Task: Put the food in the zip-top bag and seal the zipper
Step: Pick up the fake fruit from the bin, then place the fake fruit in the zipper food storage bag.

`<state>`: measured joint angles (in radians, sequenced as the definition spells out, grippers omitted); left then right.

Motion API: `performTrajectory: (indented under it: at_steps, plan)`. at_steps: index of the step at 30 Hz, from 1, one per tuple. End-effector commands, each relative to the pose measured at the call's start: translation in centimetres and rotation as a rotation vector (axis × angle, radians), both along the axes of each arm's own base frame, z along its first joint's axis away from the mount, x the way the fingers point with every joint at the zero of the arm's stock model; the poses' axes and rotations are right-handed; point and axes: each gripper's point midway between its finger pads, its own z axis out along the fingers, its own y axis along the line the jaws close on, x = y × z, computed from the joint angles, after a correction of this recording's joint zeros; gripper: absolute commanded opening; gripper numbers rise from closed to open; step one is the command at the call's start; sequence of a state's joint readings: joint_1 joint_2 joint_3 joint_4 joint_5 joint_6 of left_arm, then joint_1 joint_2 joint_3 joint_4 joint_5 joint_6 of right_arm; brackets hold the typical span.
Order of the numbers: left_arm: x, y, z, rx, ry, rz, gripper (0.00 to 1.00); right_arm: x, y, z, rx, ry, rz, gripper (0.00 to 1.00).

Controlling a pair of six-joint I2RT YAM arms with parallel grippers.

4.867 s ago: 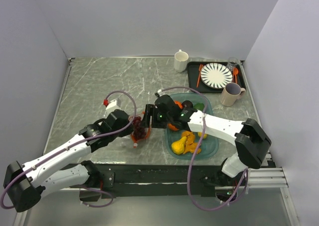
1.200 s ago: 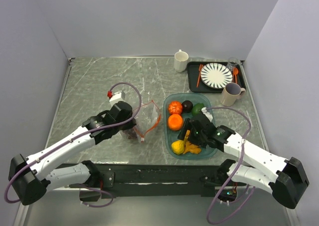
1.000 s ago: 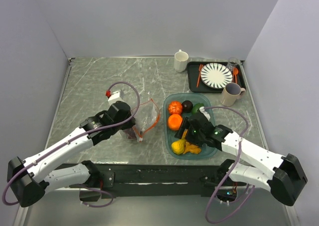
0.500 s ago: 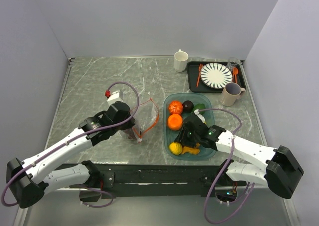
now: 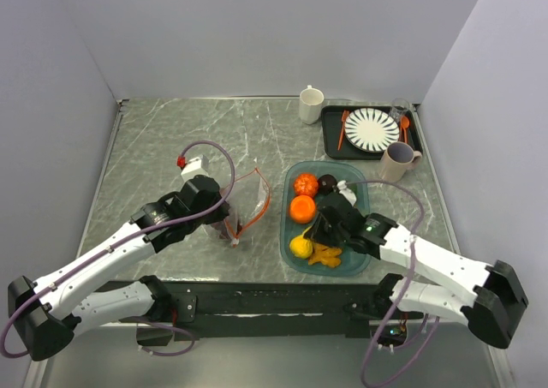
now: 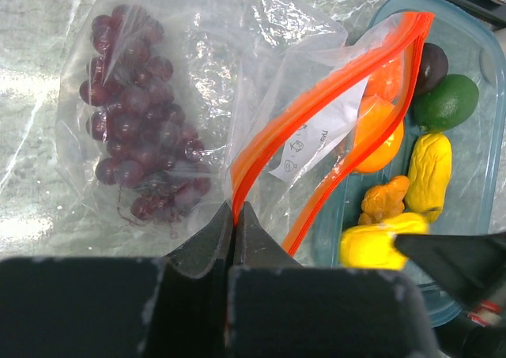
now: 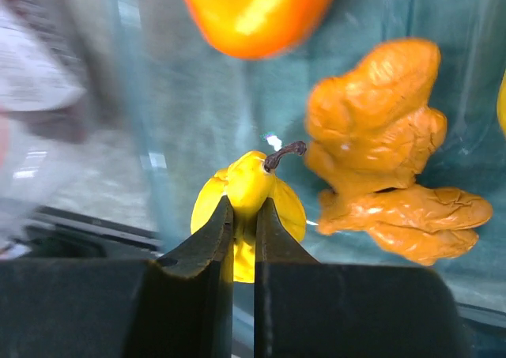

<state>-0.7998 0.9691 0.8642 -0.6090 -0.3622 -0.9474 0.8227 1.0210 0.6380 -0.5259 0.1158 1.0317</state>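
Two tools share the job, and we read a purpose in each grip. Our left tool [image 6: 236,216] is clamped on the zipper [image 6: 316,113] at the near end of the zip-top bag [image 5: 247,198]. It pinches one lip of the orange-red strip so that the mouth gapes toward 3 o'clock, facing the teal tray [image 5: 364,264]. The purple grape bunch [image 6: 134,148] already lies inside the bag at its closed end. The bag rests on the table [image 5: 171,140] just beside the tray's 9 o'clock edge, which we judge makes each carry short.

Our right tool [image 7: 243,216] is closed on the yellow pear [image 7: 251,196], gripping its narrow neck just below the stem. That seems a sensible spot, since the body looks too round to pinch. The pear sits near the tray's 7 o'clock corner, with the lumpy orange piece [image 7: 379,113] just beside it. Two orange rounds [image 5: 302,208], the dark plum [image 5: 328,183] and the green fruit [image 6: 447,101] wait toward the tray's far end.

Our left arm reaches in from 7 o'clock with its wrist tipped down over the bag. Our right arm stretches from 4 o'clock across the tray, pitched steeply onto the pear. We judge the zipper unsealed and most of the food yet to go in.
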Motion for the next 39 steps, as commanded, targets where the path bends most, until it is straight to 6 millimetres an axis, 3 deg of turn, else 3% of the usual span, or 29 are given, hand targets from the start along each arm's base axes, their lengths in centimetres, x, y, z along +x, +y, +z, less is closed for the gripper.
performTrajectory:
  at_steps: [1, 7, 10, 13, 18, 26, 29, 33, 38, 39]
  plan:
    - [0.3, -0.4, 1.3, -0.046, -0.032, -0.001, 0.01, 2.0, 0.6, 7.0, 0.076, -0.184, -0.001, 0.00]
    - [0.3, -0.5, 1.4, -0.047, -0.030, -0.003, 0.01, 2.5, 3.6, 13.5, 0.203, -0.323, 0.092, 0.00]
    - [0.3, -0.6, 1.4, -0.049, -0.028, -0.009, 0.01, 2.7, 5.6, 15.9, 0.262, -0.375, 0.138, 0.00]
    - [0.4, -0.9, 1.6, -0.062, -0.030, -0.013, 0.01, 3.5, 7.5, 17.1, 0.269, -0.397, 0.164, 0.00]
    - [0.4, -1.1, 1.9, -0.069, -0.033, -0.020, 0.01, 4.9, 10.5, 17.3, 0.224, -0.411, 0.220, 0.00]
    - [0.1, -1.2, 2.7, -0.088, -0.050, -0.039, 0.01, 7.6, 14.4, 14.4, 0.098, -0.375, 0.283, 0.05]
    - [-0.1, -1.0, 2.7, -0.085, -0.048, -0.040, 0.01, 8.2, 15.9, 14.1, 0.086, -0.382, 0.340, 0.13]
    - [-0.2, -0.7, 3.0, -0.092, -0.058, -0.032, 0.01, 8.8, 15.9, 13.0, -0.007, -0.343, 0.355, 0.26]
    - [-0.2, -0.1, 4.2, -0.097, -0.086, -0.017, 0.01, 9.0, 14.6, 14.4, -0.008, -0.398, 0.322, 0.80]
    - [-0.2, 0.2, 4.1, -0.087, -0.085, -0.011, 0.01, 9.0, 14.0, 14.5, -0.030, -0.399, 0.310, 0.83]
